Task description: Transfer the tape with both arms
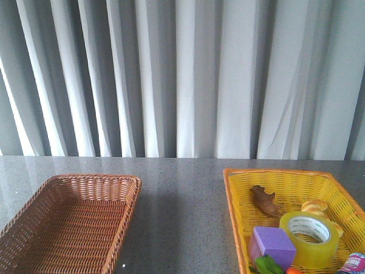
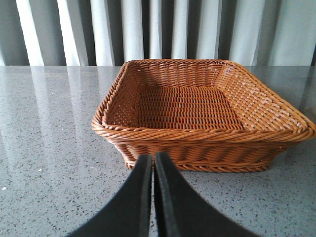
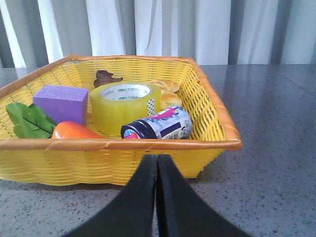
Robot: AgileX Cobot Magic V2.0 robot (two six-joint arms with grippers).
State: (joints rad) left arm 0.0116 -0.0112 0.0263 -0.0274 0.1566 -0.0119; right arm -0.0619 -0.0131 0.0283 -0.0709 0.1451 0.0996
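The tape [image 3: 125, 106] lies flat in the yellow basket [image 3: 148, 145], just beside the purple block [image 3: 60, 101], with a small can [image 3: 160, 125] in front of it. My right claw [image 3: 156, 165] is pressed together outside that basket. My left claw [image 2: 153, 165] is pressed together before the brown basket [image 2: 197, 136].

Only the grippers are seen: the left gripper [image 2: 153, 163] and right gripper [image 3: 157, 163] each show two smooth, matte black, tapering fingers.
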